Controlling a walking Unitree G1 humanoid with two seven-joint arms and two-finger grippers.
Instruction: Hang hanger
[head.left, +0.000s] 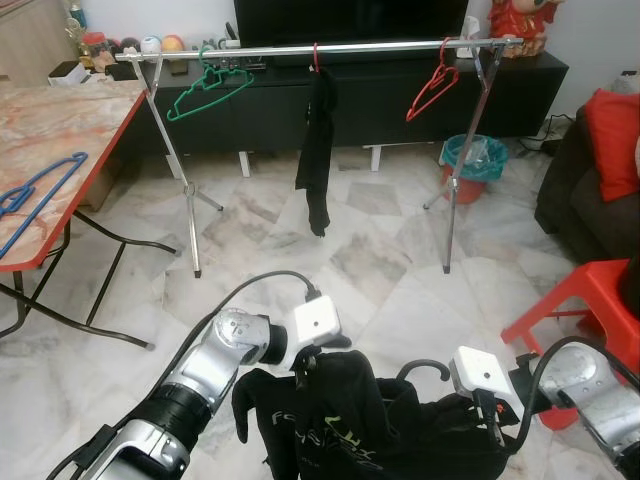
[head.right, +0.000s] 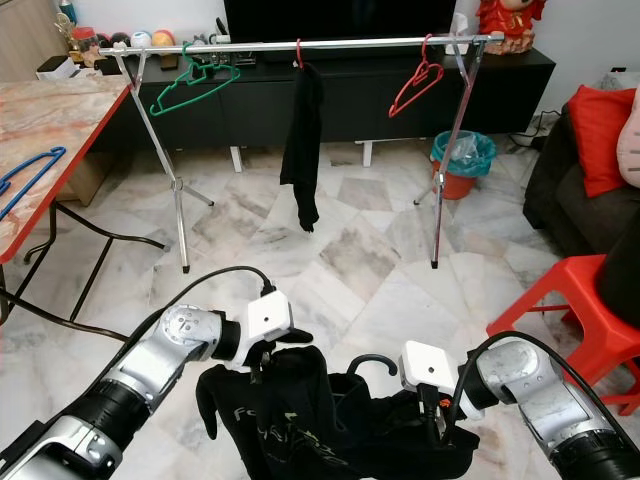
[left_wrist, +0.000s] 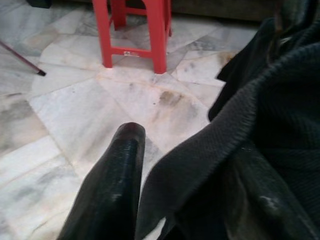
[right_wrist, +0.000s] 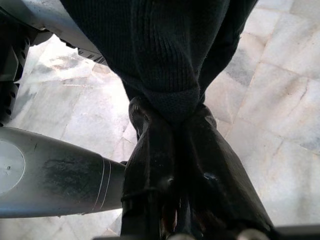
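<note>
The 2 claws, left claw (head.left: 312, 362) open around the cloth and right claw (right_wrist: 172, 117) shut on it, have the black knitted garment (head.left: 350, 420) with its black hanger hook (head.left: 425, 371) low between them, its long axis running across the robot, parallel to the silver metal clothes rail (head.left: 320, 48) well ahead and above.

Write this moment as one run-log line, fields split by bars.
stage: carrying | left gripper: in black garment | right gripper: shut on garment | hanger hook: above garment | rail: ahead, not reached

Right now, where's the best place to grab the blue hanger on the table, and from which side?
Grip the blue hanger on a straight arm of its thin frame, coming down from above. It lies flat on the table near the red edge, so a side approach meets the tabletop. Both tools are occupied with the black garment first.
</note>
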